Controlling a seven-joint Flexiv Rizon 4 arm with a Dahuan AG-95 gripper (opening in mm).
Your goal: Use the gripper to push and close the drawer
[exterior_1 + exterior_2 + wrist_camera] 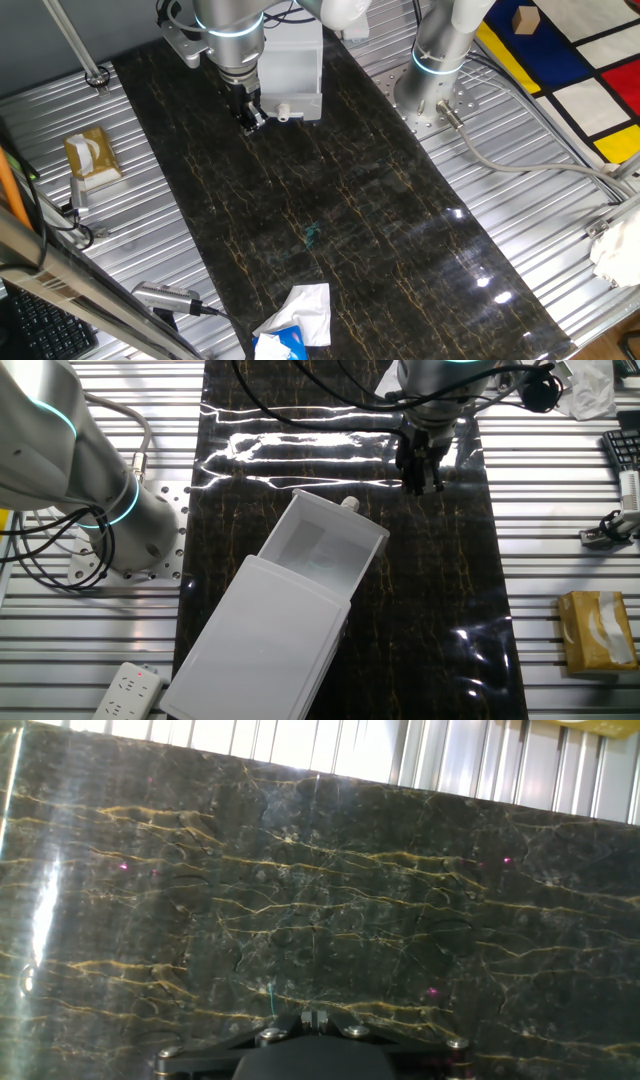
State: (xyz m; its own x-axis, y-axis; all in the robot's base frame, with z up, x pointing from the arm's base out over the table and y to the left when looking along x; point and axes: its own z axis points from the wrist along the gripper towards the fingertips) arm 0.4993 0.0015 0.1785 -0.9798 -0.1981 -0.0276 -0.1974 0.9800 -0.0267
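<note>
A: How does the gripper [420, 482] stand?
B: Its two black fingers point down at the dark marble mat [430, 620]. In the hand view the fingertips [314, 1016] meet at the bottom edge, so the jaws are closed on nothing.

A: And the drawer [322, 552]?
B: Pulled partly out of its white housing [262, 645]. In the other fixed view it lies at about eight o'clock from the gripper, near but apart. Its knob [350, 504] sits on the front face, at about nine o'clock from the fingers.

A: Anything inside it?
B: Only the bare white floor of the tray shows.

A: From the opposite camera?
B: The gripper [250, 118] is just beside the drawer front [297, 104], the knob [283, 112] at three o'clock from it. I cannot tell whether they touch.

A: Further out?
B: A crumpled tissue [303, 310] at the mat's near end, and a yellow box [90, 157] on the ribbed metal table [150, 230].
</note>
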